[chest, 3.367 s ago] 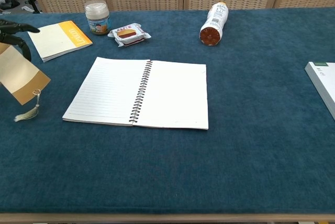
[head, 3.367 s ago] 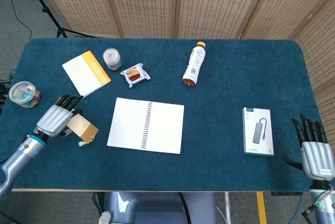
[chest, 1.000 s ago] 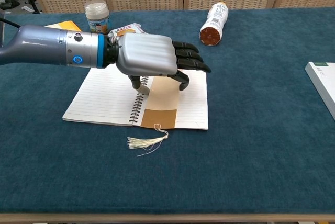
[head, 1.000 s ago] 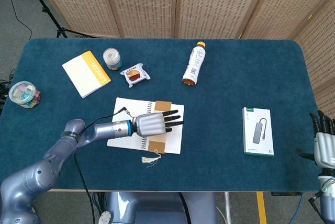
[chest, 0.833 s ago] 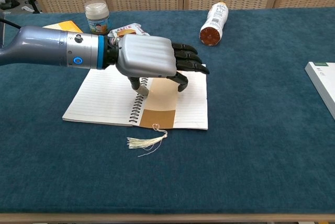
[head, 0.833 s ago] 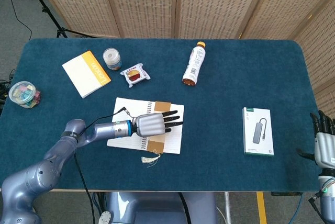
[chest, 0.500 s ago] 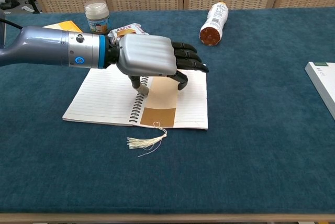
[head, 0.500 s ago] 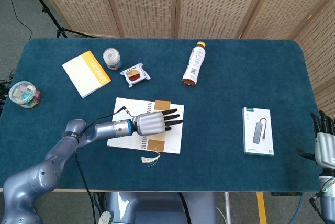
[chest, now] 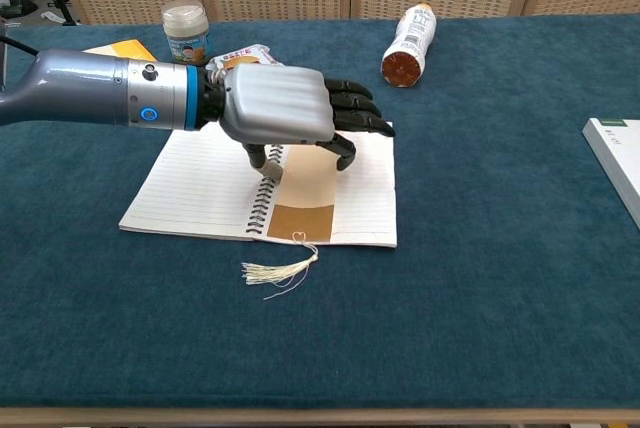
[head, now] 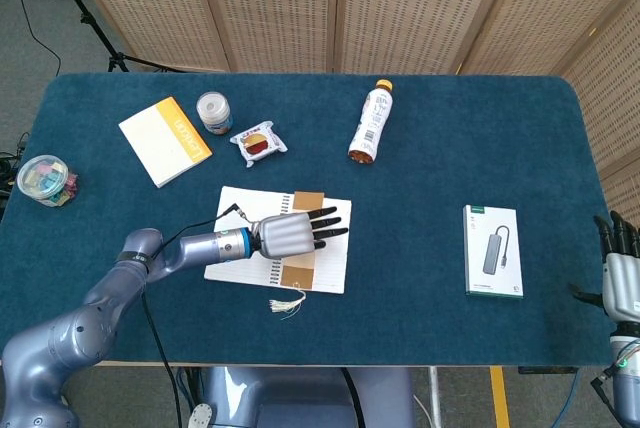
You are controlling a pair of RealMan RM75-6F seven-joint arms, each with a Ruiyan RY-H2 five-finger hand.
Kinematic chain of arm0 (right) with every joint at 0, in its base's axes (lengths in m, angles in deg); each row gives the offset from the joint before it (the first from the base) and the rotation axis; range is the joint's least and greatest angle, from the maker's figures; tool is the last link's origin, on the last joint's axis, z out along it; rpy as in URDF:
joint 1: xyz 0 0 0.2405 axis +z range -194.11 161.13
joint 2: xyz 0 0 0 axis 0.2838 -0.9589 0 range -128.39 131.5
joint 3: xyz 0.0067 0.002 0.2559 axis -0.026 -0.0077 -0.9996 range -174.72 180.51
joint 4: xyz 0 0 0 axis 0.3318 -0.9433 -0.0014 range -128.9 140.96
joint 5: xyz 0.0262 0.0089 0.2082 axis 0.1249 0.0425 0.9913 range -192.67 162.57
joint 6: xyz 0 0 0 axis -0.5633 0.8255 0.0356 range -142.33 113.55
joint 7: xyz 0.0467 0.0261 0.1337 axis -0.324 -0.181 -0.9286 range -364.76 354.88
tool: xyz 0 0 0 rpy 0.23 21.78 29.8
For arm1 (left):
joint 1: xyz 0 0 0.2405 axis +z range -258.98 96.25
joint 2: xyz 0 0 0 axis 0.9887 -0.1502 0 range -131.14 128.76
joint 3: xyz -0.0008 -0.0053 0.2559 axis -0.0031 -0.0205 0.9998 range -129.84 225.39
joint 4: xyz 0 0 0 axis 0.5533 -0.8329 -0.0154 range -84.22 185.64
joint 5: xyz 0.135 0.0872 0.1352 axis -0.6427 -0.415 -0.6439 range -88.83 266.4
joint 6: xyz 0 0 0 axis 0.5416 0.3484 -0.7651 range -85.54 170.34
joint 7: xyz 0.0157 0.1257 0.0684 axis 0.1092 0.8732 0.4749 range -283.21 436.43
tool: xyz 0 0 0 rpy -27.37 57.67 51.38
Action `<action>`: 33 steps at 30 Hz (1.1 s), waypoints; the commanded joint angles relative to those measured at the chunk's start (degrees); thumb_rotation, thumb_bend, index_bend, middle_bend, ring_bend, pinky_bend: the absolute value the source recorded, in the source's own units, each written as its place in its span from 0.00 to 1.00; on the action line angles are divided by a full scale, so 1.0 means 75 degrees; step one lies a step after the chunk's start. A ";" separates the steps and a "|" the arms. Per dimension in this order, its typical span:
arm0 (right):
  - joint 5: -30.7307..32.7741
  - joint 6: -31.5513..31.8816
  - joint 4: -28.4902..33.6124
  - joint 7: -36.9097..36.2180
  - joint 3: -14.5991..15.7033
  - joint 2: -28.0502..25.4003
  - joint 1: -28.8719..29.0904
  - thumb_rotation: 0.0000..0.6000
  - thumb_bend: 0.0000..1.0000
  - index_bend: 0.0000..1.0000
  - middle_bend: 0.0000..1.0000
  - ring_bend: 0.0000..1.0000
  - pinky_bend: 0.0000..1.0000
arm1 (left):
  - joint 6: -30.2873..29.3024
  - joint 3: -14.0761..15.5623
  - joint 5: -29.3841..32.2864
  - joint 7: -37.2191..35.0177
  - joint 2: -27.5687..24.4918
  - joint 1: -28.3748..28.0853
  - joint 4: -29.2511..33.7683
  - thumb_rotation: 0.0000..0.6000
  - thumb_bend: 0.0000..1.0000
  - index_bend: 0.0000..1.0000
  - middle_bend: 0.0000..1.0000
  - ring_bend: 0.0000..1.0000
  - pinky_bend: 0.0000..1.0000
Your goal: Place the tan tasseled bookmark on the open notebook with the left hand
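Already the flat tan card bookmark with its pale tassel (chest: 303, 198) lies on the white spiral-bound open notebook (chest: 210, 183), on the right-hand page just beside the wire spine, its long axis running from the far edge of the page toward the robot; the darker brown end sits at the near edge of the page, and the tassel (chest: 278, 268) trails off the notebook onto the blue felt-covered table (chest: 480, 278). Directly above the card's far half hangs the left robot hand (chest: 290, 113), silver-backed with black fingers, palm down, reaching in from the left across the lined page. Its fingers are stretched out and apart toward the right, and a thumb and one curled finger dip toward the card; whether those tips touch the paper cannot be told from either view, though nothing looks pinched. So the bookmark lies straight below the palm, and my judgement is that a clean lift upward and back to the left is what remains, with care that no fingertip drags the card off the page. In the head view the right robot hand (head: 620, 273) stands well apart at the far right table edge, fingers extended and holding nothing
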 commanded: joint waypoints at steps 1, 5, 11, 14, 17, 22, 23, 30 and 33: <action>-0.0007 0.0008 0.0011 0.0009 0.0006 -0.0003 -0.0002 1.00 0.03 0.00 0.00 0.00 0.00 | 0.0029 0.0012 0.0035 0.0067 -0.0064 -0.0029 0.0112 1.00 0.29 0.34 0.00 0.00 0.00; -0.0010 -0.0015 0.0006 0.0033 0.0024 -0.0002 0.0006 1.00 0.03 0.00 0.00 0.00 0.00 | 0.0081 0.0037 0.0065 0.0134 -0.0145 -0.0062 0.0283 1.00 0.29 0.30 0.00 0.00 0.00; -0.0027 -0.0011 0.0026 0.0044 0.0034 -0.0002 0.0012 1.00 0.03 0.00 0.00 0.00 0.00 | 0.0154 0.0039 0.0116 0.0225 -0.0211 -0.0094 0.0454 1.00 0.29 0.30 0.00 0.00 0.00; -0.0021 -0.0013 0.0038 0.0047 0.0037 -0.0004 0.0010 1.00 0.03 0.00 0.00 0.00 0.00 | 0.0154 0.0038 0.0136 0.0278 -0.0239 -0.0099 0.0527 1.00 0.29 0.30 0.00 0.00 0.00; -0.0022 -0.0010 0.0042 0.0058 0.0041 -0.0003 0.0010 1.00 0.03 0.00 0.00 0.00 0.00 | 0.0142 0.0044 0.0146 0.0312 -0.0276 -0.0099 0.0582 1.00 0.28 0.30 0.00 0.00 0.00; -0.0045 -0.0008 0.0064 0.0074 0.0061 -0.0002 0.0012 1.00 0.03 0.00 0.00 0.00 0.00 | -0.0085 0.0054 0.0140 0.0364 -0.0496 -0.0085 0.0760 1.00 0.28 0.28 0.00 0.00 0.00; -0.0036 -0.0019 0.0066 0.0082 0.0064 0.0001 0.0015 1.00 0.03 0.00 0.00 0.00 0.00 | -0.0160 0.0051 0.0158 0.0317 -0.0629 -0.0072 0.0859 1.00 0.27 0.27 0.00 0.00 0.00; -0.0086 -0.0015 0.0115 0.0149 0.0106 0.0011 0.0024 1.00 0.03 0.00 0.00 0.00 0.00 | -0.0048 0.0077 0.0188 0.0472 -0.0860 -0.0064 0.1245 1.00 0.22 0.22 0.00 0.00 0.00; -0.0109 0.0023 0.0169 0.0178 0.0119 0.0001 0.0011 1.00 0.03 0.00 0.00 0.00 0.00 | 0.0012 0.0068 0.0196 0.0597 -0.0819 -0.0052 0.1255 1.00 0.22 0.20 0.00 0.00 0.00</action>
